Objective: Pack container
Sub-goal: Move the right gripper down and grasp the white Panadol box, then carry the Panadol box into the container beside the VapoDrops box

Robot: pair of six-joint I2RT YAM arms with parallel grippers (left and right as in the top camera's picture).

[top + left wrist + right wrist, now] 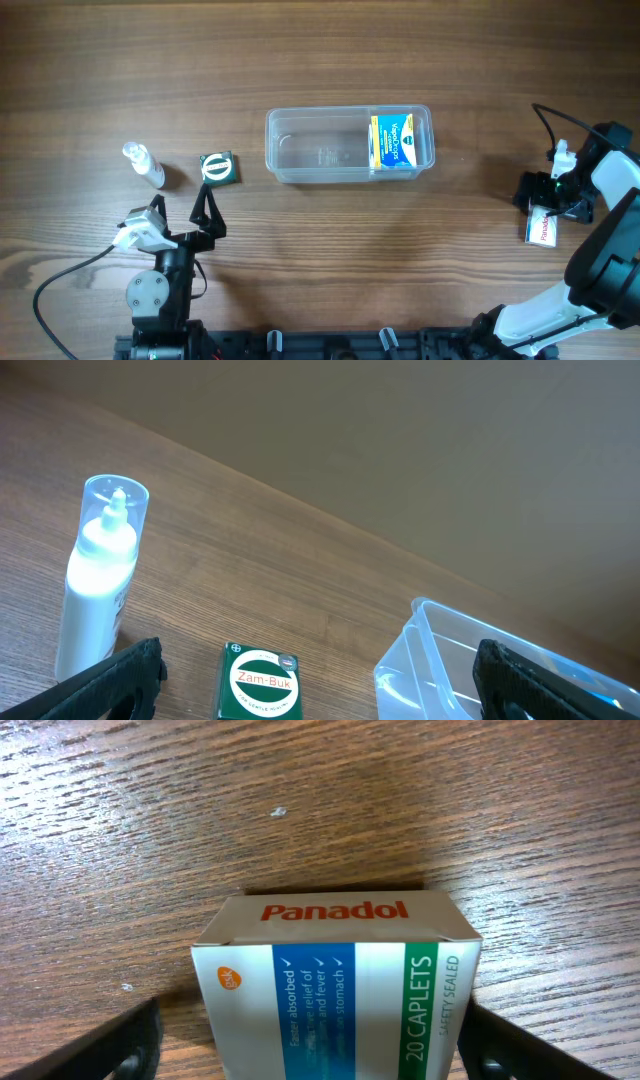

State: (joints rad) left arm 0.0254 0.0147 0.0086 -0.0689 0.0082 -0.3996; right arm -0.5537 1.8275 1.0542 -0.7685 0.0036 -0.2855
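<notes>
The clear plastic container [300, 176] lies at the table's middle, with a blue and yellow VapoDrops box [395, 140] in its right end. Its left corner shows in the left wrist view [420, 660]. My left gripper [180, 200] is open and empty, just short of a green Zam-Buk box [218, 167]; the box lies between and beyond its fingers [320, 665] in the left wrist view [260, 682]. My right gripper [545, 205] is open at the far right, its fingers [305, 1040] astride a white Panadol box [340, 980] that lies on the table [541, 228].
A small clear bottle with white contents [145, 166] stands left of the Zam-Buk box and shows in the left wrist view [100, 580]. A cable runs along the table's front left. Both arm bases stand at the front edge.
</notes>
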